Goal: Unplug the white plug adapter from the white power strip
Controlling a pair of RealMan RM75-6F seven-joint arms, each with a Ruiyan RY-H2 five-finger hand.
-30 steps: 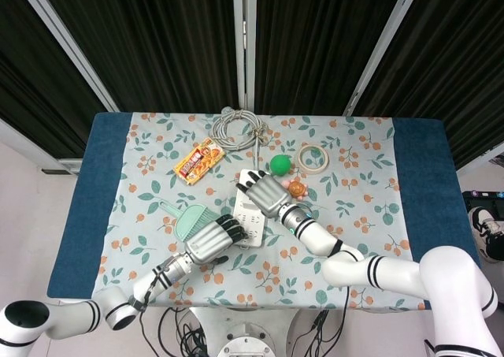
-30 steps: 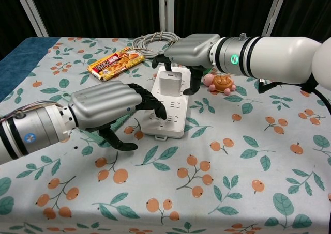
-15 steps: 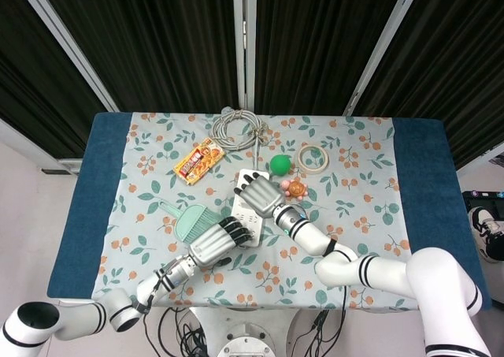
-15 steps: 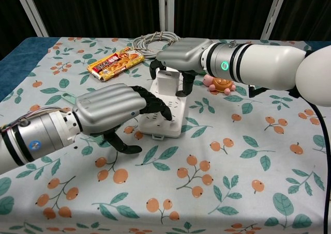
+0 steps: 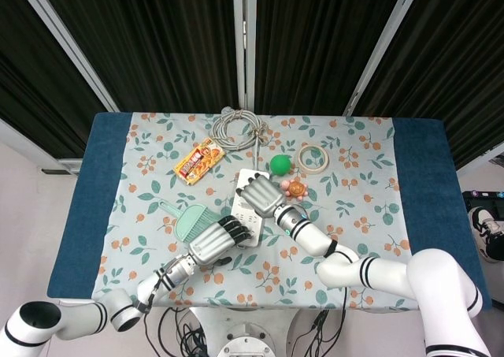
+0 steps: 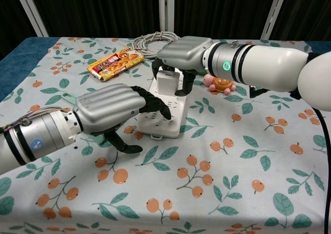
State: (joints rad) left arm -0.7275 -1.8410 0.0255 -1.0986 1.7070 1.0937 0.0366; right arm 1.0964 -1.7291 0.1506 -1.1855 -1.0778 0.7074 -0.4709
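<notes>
Right robot hand (image 6: 182,53): arched over the adapter (image 6: 166,82), fingers down on either side of it; whether they have closed on it cannot be told. Left robot hand (image 6: 111,110): fingers curled, tips pressing the near end of the power strip (image 6: 162,118), gripping nothing. Adapter is seated upright at the strip's far end, on the bench (image 6: 248,156). Recommended: keep the strip pinned, secure a firm pinch, and pull straight up without rocking, so the strip does not lift
</notes>
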